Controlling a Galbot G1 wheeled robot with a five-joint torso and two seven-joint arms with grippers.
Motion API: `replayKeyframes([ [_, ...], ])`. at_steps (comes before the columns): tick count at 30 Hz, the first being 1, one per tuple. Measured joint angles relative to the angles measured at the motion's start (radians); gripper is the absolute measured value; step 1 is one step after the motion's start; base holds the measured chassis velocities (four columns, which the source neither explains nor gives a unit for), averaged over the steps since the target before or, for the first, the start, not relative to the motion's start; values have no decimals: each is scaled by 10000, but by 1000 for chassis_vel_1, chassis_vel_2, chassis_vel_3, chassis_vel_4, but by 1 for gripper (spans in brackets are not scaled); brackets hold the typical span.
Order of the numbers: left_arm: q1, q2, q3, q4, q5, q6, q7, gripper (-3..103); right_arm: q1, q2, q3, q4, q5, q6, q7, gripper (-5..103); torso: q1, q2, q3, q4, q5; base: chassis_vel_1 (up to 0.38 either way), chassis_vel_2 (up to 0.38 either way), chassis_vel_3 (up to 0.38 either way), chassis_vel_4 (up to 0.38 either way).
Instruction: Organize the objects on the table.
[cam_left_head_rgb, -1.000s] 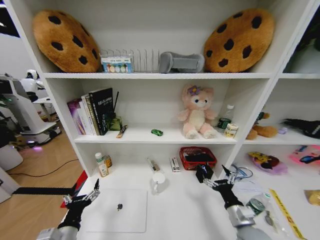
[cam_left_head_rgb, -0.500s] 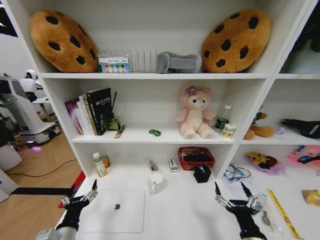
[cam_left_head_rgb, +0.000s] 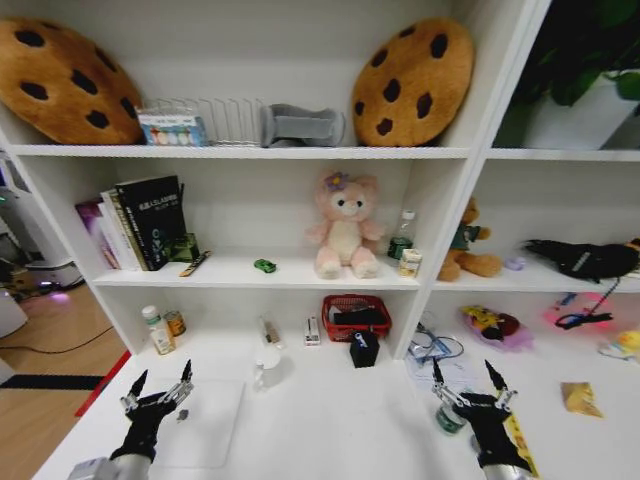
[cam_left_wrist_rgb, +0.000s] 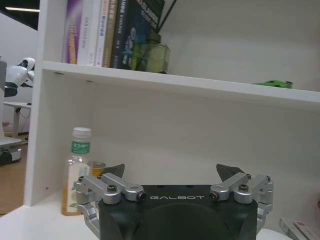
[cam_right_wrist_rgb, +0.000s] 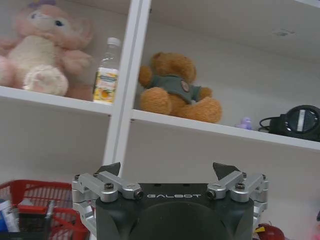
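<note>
A silver laptop (cam_left_head_rgb: 205, 425) lies shut on the white table (cam_left_head_rgb: 340, 425) at the front left. My left gripper (cam_left_head_rgb: 158, 384) hovers open over its left side, holding nothing. My right gripper (cam_left_head_rgb: 468, 381) stands open above the table's right part, beside a clear container with a green label and a yellow ruler (cam_left_head_rgb: 521, 446). A small black box (cam_left_head_rgb: 364, 348) sits farther back, apart from both grippers. The tiny green toy car (cam_left_head_rgb: 264, 265) rests on the middle shelf, also visible in the left wrist view as the car (cam_left_wrist_rgb: 272, 84). Both wrist views show open fingers: left gripper (cam_left_wrist_rgb: 171, 172), right gripper (cam_right_wrist_rgb: 167, 170).
A red basket (cam_left_head_rgb: 355, 314), a white cup (cam_left_head_rgb: 266, 361) and two bottles (cam_left_head_rgb: 160, 329) stand along the back of the table under the shelf. Books (cam_left_head_rgb: 140, 222), a pink plush (cam_left_head_rgb: 342, 225) and a brown teddy (cam_left_head_rgb: 468, 245) fill the shelves. A shelf upright (cam_left_head_rgb: 430, 290) divides the table's back.
The whole head view has swung to the right. My right gripper has drawn back from the black box toward the front right. The left gripper stays over the laptop.
</note>
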Motion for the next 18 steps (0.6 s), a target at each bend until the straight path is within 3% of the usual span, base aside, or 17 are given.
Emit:
replayKeyframes([
  [6, -35, -25, 115, 53, 66, 14, -12, 100, -107, -48, -19, 626, 263, -53, -41, 100, -1, 0, 1, 10, 5, -294, -328, 312, 308],
  [9, -34, -51, 150, 65, 99, 14, -22, 100, -300, -54, -40, 660, 332, 182, -373, 100, -4, 1, -1, 9, 2, -60, -196, 173, 141],
  [11, -28, -86, 217, 82, 157, 14, -19, 100, -681, -59, -179, 462, 361, 777, -1319, 100, -1, 0, 0, -9, 0, -33, -102, 95, 10],
  [12, -28, -86, 217, 82, 157, 14, -19, 100, -681, -59, -179, 462, 361, 777, -1319, 100, -1, 0, 0, -9, 0, -19, -55, 44, 10],
  [15, -10, -127, 264, 105, 224, 11, -30, 100, -906, -40, -487, -18, 74, 1553, -2352, 100, -2, 2, -2, -4, -16, 7, 12, -43, -53],
  [18, -3, -133, 261, 104, 230, 8, -32, 100, -923, -47, -609, -265, -89, 1853, -2709, 100, -4, 3, -2, 5, -2, 52, 103, -66, -54],
])
